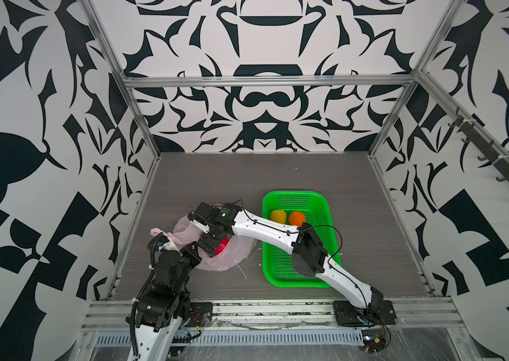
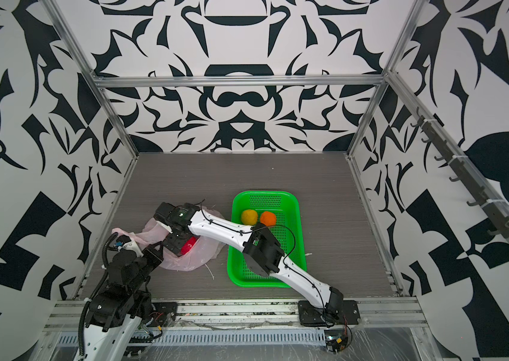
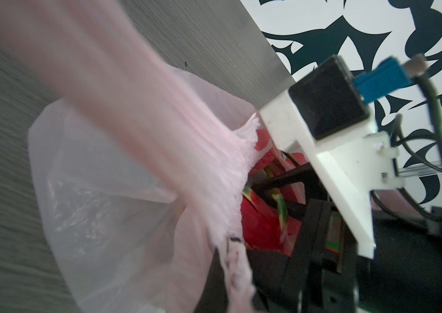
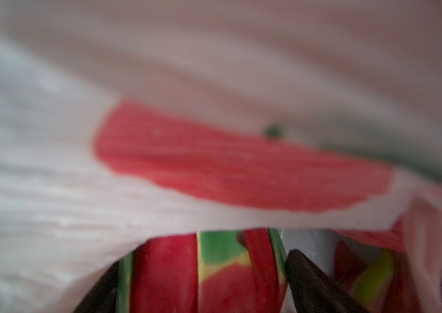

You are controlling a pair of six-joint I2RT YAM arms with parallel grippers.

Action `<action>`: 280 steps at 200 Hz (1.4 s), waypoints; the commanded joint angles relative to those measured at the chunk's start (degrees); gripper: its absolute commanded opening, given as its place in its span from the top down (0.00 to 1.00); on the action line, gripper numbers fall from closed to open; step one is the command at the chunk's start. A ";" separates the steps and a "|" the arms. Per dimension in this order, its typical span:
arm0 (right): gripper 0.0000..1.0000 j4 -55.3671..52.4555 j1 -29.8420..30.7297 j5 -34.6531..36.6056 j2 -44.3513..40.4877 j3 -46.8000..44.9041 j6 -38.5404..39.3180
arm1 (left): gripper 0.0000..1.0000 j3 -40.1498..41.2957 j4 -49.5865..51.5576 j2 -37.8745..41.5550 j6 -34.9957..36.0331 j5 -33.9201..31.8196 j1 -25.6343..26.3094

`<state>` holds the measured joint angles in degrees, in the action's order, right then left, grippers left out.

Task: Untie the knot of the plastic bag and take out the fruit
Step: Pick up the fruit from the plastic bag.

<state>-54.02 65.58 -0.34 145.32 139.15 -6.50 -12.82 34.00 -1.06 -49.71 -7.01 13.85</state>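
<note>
The green basket [image 1: 280, 261] sits on the grey table [image 1: 247, 178] with 2 pieces of the fruit in it, a yellow round one [image 1: 278, 215] and an orange round one [image 1: 296, 218], side by side at its far end. Just beside the basket, on the left arm's side, the plastic bag [image 1: 237, 254] lies slumped with its mouth open. The right arm reaches across the basket's near half. The right gripper [image 4: 203, 268] is down inside the bag, its jaws spread wide with a magenta dragon fruit [image 4: 165, 279] between them. I cannot tell whether they press on it. More red and green shows next to that fruit in the bag, too blurred to name. The left gripper [image 1: 193, 253], on the bag's side away from the basket, is closed tight, pinching the bag's rim, and 1 loop handle [image 1: 157, 233] trails over its wrist.
</note>
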 commanded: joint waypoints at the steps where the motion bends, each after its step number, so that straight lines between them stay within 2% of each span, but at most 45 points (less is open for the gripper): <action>1: 0.06 -1.12 -0.27 -1.07 -1.94 -2.89 -3.47 | 1.00 0.69 -0.45 0.75 -0.56 0.41 0.07; 31: 0.01 -0.82 -0.19 -2.14 -4.04 -4.67 -5.19 | 1.00 0.96 -0.93 0.70 -0.91 0.70 0.06; 152: 0.04 1.96 0.07 -1.86 -1.88 -6.68 -10.81 | 1.00 0.60 -0.53 0.71 -0.91 0.93 0.07; 216: 0.21 3.70 0.09 -1.39 -3.40 -9.07 -11.78 | 1.00 0.87 -1.20 0.67 -0.91 0.25 0.11; 280: 0.48 5.69 0.07 0.42 -8.02 -11.94 -10.53 | 1.00 0.84 -1.82 0.37 -0.99 -0.02 0.04</action>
<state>-47.64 65.39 -0.69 140.99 129.05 -16.49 -12.73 33.19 -1.06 -50.15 -6.79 13.85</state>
